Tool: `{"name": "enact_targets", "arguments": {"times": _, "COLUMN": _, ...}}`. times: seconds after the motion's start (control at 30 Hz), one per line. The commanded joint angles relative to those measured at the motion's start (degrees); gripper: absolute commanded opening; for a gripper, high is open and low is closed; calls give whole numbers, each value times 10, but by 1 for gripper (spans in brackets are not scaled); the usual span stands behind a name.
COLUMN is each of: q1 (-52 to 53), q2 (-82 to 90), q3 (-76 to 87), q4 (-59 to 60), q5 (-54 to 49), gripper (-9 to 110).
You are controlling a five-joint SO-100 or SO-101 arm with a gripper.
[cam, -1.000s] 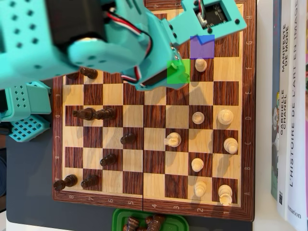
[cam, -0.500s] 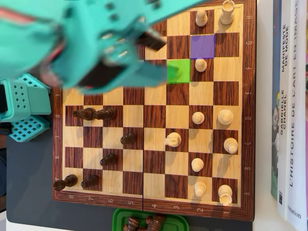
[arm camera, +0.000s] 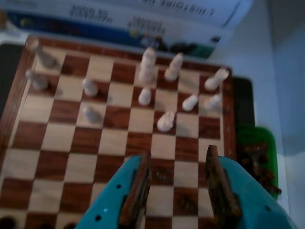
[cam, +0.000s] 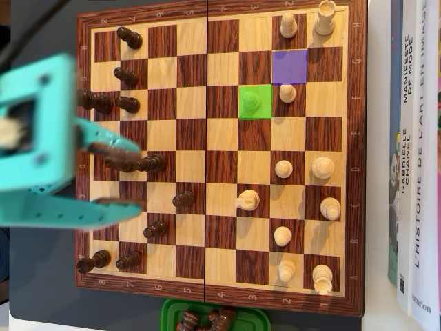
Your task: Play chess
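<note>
Hovering over the dark side of the chessboard, tool wide apart and empty, leaving the white pawn sitting on the green square.

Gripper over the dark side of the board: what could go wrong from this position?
The open gripper hangs right beside two dark pieces lying close together, so a careless move could knock them. The pawn on the green square stands beside a white pawn, leaving little room for the fingers.
</note>
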Motion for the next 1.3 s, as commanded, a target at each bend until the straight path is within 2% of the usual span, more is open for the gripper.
{"name": "enact_targets", "arguments": {"times": 0.0, "q1": 7, "q2": 79, "q3": 71, "q4": -77, "q5": 6, "gripper": 17}}
{"name": "enact_targets", "arguments": {"times": 0.43, "q1": -47, "q2": 324, "q3": 378, "q4": -581, "q5": 7, "gripper": 17}}
{"name": "enact_targets", "arguments": {"times": 0.63, "q1": -45, "q2": 388, "q3": 479, "q4": -834, "q5": 69, "gripper": 17}}
{"name": "enact_targets", "arguments": {"times": 1.27, "q1": -48, "q2": 423, "q3": 581, "q4": -1405, "q5": 73, "gripper": 17}}
